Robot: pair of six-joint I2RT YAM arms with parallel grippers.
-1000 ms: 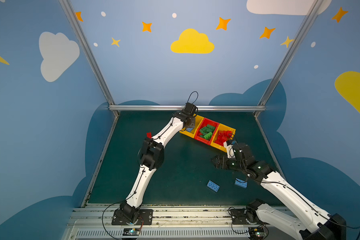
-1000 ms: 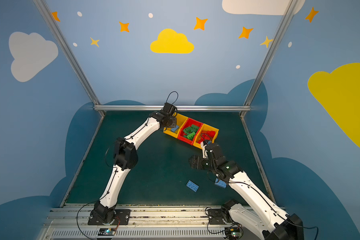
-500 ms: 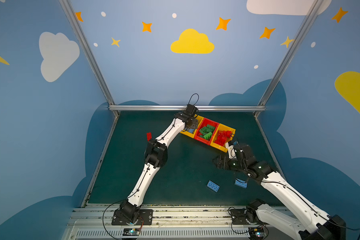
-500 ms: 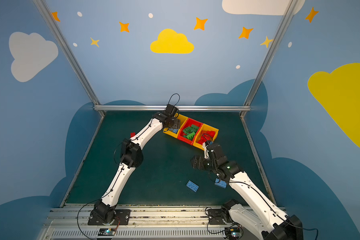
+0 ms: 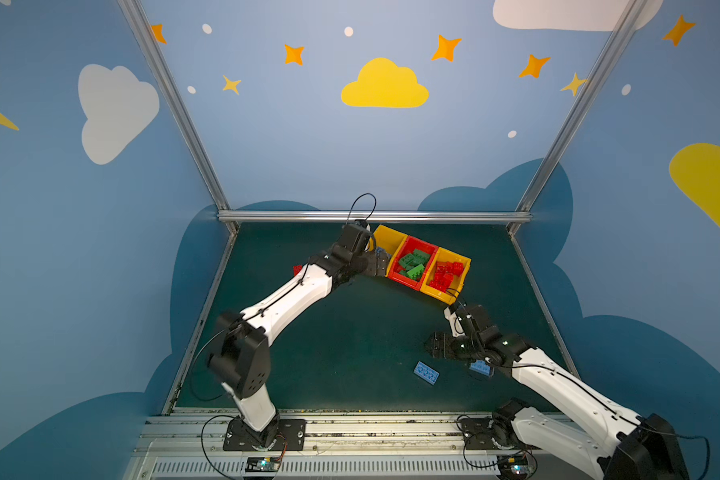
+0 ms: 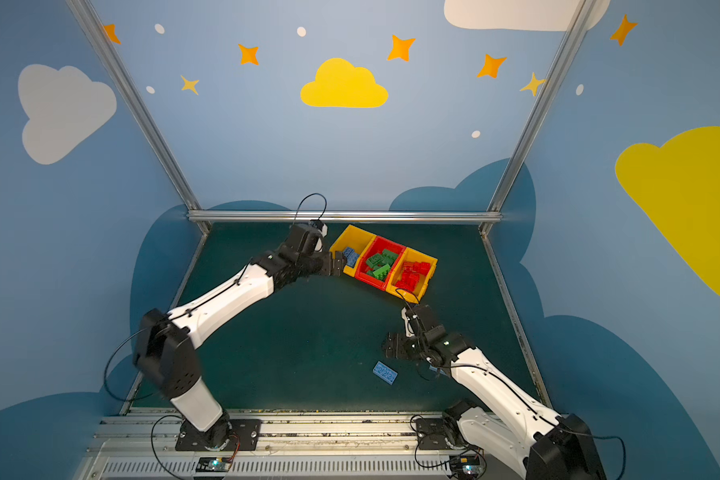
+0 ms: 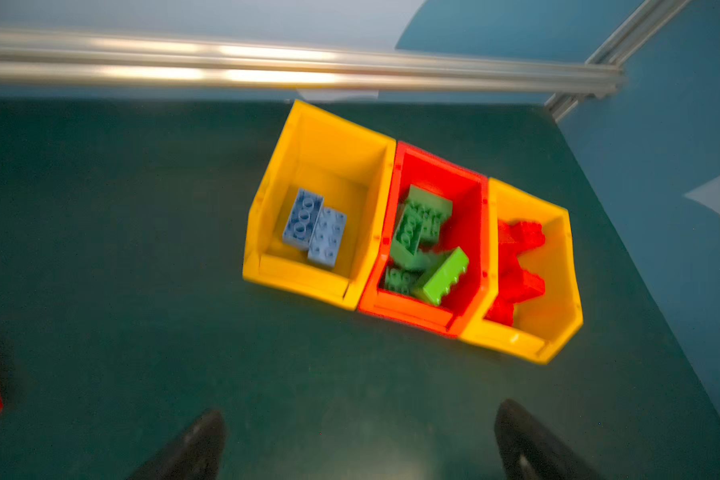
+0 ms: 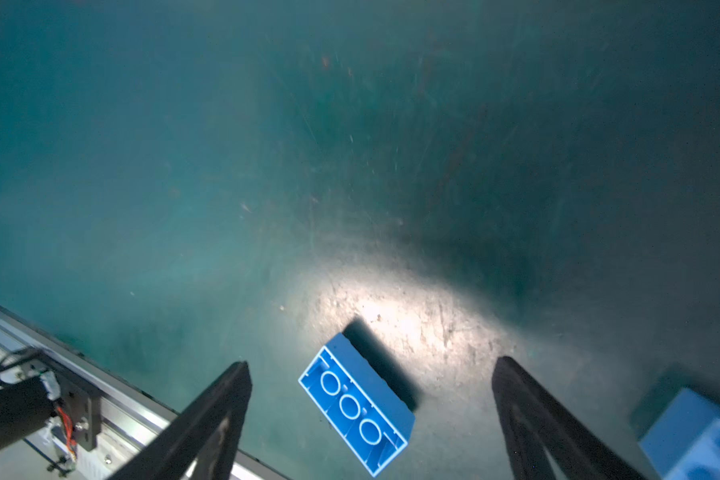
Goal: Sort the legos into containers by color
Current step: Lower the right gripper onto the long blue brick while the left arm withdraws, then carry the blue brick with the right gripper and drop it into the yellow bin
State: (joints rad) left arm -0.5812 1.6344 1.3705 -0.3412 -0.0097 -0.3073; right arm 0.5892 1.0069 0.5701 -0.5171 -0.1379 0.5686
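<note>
right gripper (image 8: 373, 365) spread wide, empty, above upturned blue brick (image 8: 356, 405) | we square jaws across brick's long sides, then descend | left gripper (image 7: 360, 411) spread, empty, far from brick

Both top views: even light, sharp. Left wrist view's smeared, with glare streaks on the silver metal rail (image 7: 267, 62). Right wrist's dim except one bright pool on the dark green mat (image 8: 412, 316), blue plastic brick (image 8: 356, 405) casting a hard shadow.

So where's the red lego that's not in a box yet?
In a top view the loose red lego lies on the green mat, left of the yellow bin with blue legos, half hidden behind the left arm.
</note>
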